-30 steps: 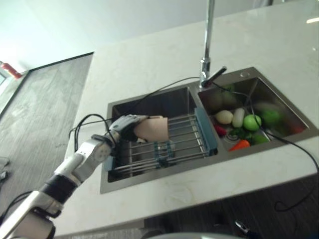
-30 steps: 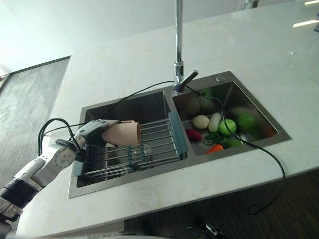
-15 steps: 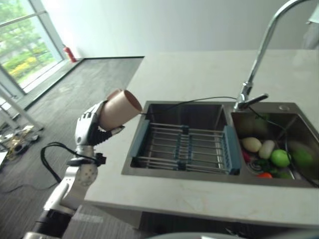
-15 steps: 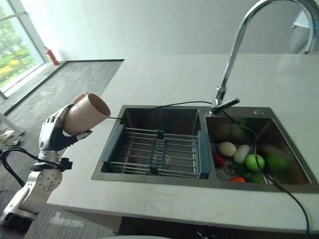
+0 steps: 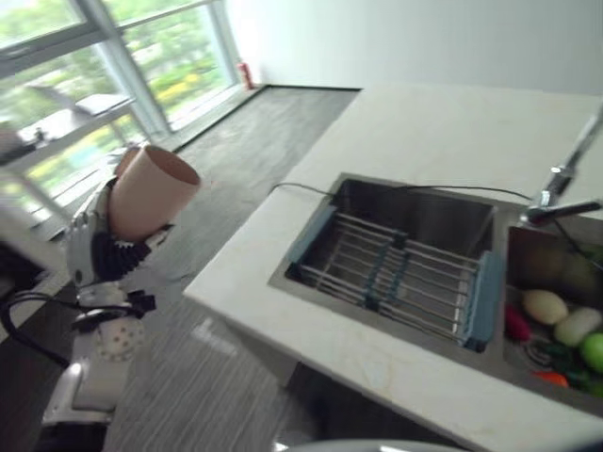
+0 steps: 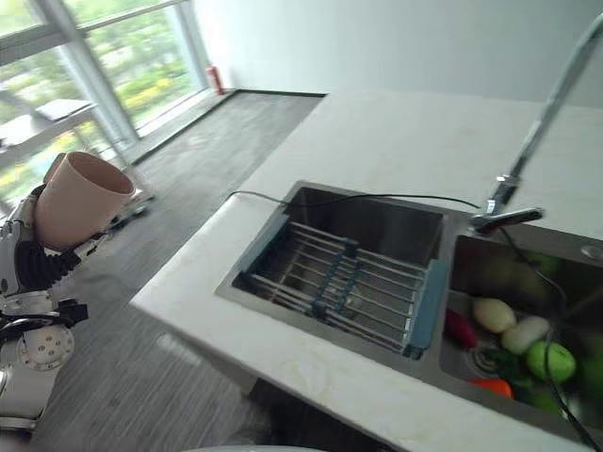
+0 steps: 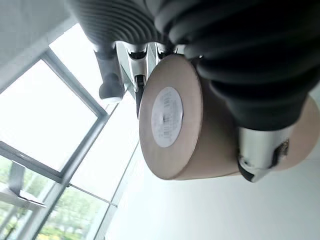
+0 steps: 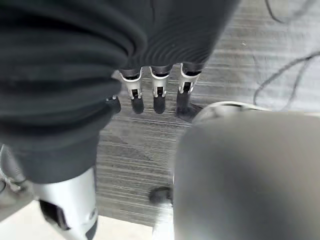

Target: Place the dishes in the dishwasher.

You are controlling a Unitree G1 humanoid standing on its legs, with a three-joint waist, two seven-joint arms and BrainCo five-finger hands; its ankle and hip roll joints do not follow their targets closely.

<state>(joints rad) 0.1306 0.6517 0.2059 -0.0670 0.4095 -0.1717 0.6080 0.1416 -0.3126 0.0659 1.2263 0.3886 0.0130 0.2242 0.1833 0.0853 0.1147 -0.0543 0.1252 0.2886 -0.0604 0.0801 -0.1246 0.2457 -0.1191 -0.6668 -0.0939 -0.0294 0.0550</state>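
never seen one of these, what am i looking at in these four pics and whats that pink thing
It is a humanoid robot with two arms. Two pictures come from a stereo camera on its head, looking down at a white counter with a double sink. One basin has a wire rack across it; the other holds vegetables. The other two pictures come from cameras on the wrists. The pink thing is a cup, held up off to the side of the counter by the left hand, fingers curled round it. The right hand hangs over the floor, holding nothing.

Silver-grey arm, dark ribbed left hand [image 5: 94, 250] cover.
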